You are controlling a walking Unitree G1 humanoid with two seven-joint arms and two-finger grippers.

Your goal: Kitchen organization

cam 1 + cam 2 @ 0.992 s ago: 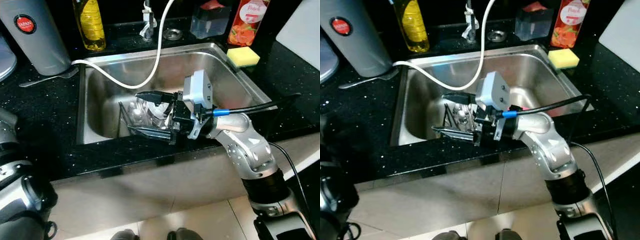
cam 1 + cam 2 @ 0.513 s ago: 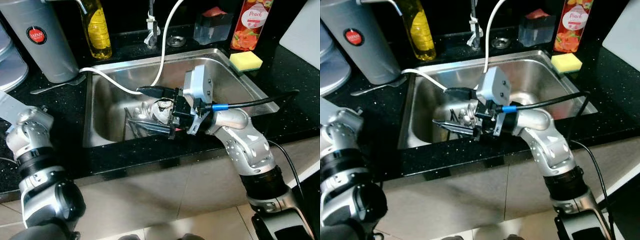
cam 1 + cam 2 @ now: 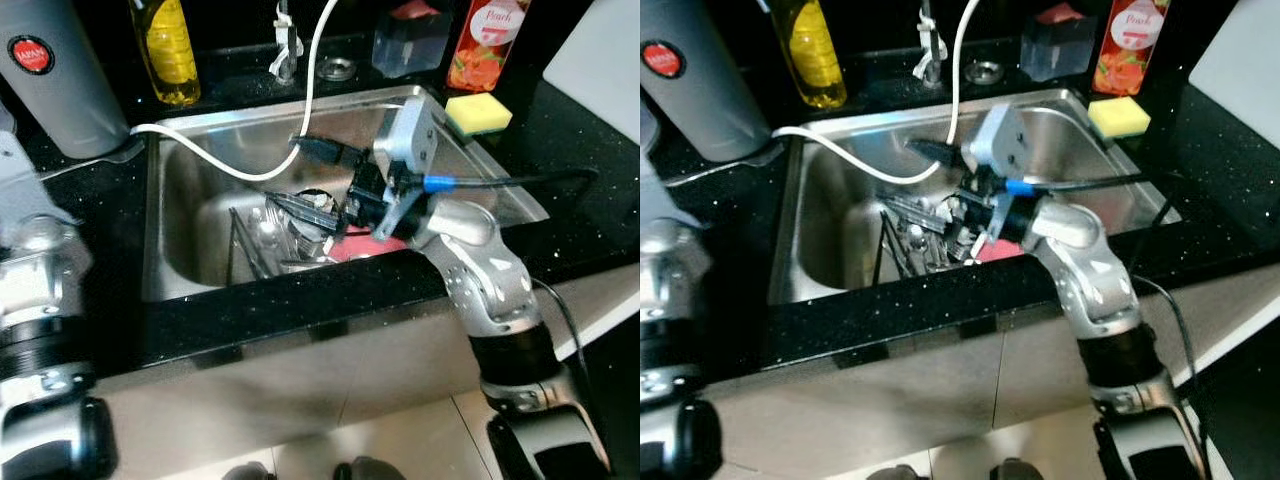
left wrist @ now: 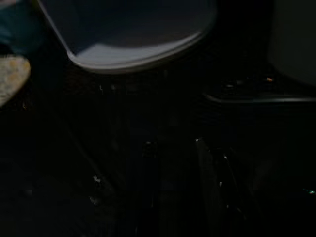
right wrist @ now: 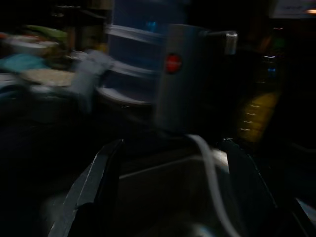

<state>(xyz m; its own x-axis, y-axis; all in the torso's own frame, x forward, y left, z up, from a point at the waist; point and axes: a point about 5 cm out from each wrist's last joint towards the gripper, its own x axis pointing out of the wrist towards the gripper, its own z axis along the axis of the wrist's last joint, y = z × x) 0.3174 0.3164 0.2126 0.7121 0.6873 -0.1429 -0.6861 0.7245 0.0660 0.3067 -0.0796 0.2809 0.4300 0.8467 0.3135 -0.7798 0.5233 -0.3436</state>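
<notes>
At the counter's near edge, the moving left arm (image 3: 40, 300). Beyond it, the right gripper (image 3: 315, 178) hangs over the sink (image 3: 190, 150), fingers apart and empty. Cutlery (image 3: 275, 235) lies below in the basin, long axes running roughly near-to-far. Risk: the fingers could snag the white hose (image 3: 225, 165) just beside them.

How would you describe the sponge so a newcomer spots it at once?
Start at the steel sink set in the black counter, and go to its far right corner. The sponge lies on the counter there, just in front of the red peach carton. It is a small yellow block, unlike the tall containers behind it.
</notes>
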